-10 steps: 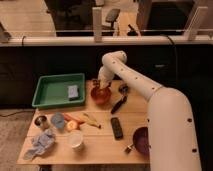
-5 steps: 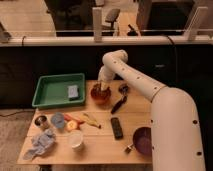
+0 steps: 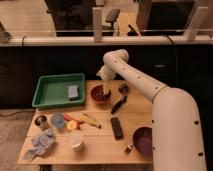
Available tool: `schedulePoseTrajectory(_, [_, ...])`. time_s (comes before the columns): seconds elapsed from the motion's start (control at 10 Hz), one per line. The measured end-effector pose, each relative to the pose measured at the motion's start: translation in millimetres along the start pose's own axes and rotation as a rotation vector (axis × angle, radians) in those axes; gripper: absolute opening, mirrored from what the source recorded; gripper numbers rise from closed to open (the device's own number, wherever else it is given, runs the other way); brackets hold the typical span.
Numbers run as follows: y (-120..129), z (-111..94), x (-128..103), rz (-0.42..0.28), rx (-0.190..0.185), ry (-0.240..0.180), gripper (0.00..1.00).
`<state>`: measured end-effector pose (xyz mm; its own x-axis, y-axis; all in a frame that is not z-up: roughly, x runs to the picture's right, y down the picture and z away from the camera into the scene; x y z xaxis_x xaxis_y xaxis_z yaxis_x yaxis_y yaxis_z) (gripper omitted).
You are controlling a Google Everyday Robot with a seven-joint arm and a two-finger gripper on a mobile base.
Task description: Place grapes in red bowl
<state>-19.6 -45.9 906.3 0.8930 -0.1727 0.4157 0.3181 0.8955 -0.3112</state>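
Note:
The red bowl (image 3: 95, 93) sits on the wooden table (image 3: 100, 145) near its back edge, just right of the green tray. My gripper (image 3: 103, 87) hangs at a tilt over the bowl, above its rim. A dark clump that looks like the grapes (image 3: 102, 97) shows inside the bowl right under the gripper. I cannot tell whether the gripper still touches it.
A green tray (image 3: 52, 90) holds a grey sponge (image 3: 73, 92) at the back left. A black utensil (image 3: 120, 102) lies right of the red bowl. A black remote (image 3: 116, 127), purple bowl (image 3: 142, 140), banana (image 3: 92, 120), white cup (image 3: 76, 140), can (image 3: 41, 121) and cloth (image 3: 42, 142) fill the front.
The gripper has stayed over the red bowl with only a slight shift. Nothing else on the table has moved.

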Motion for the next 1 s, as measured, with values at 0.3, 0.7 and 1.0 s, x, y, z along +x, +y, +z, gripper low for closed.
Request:
schedulePoseTrajectory(0.3, [0.9, -1.6, 0.8, -0.008, -0.005, -0.025, 0.80])
schedulePoseTrajectory(0.7, [4.9, -2.6, 2.6, -0.012, -0.012, -0.056, 0.80])
schedulePoseTrajectory(1.0, [6.3, -3.1, 1.8, -0.017, -0.019, -0.062, 0.80])
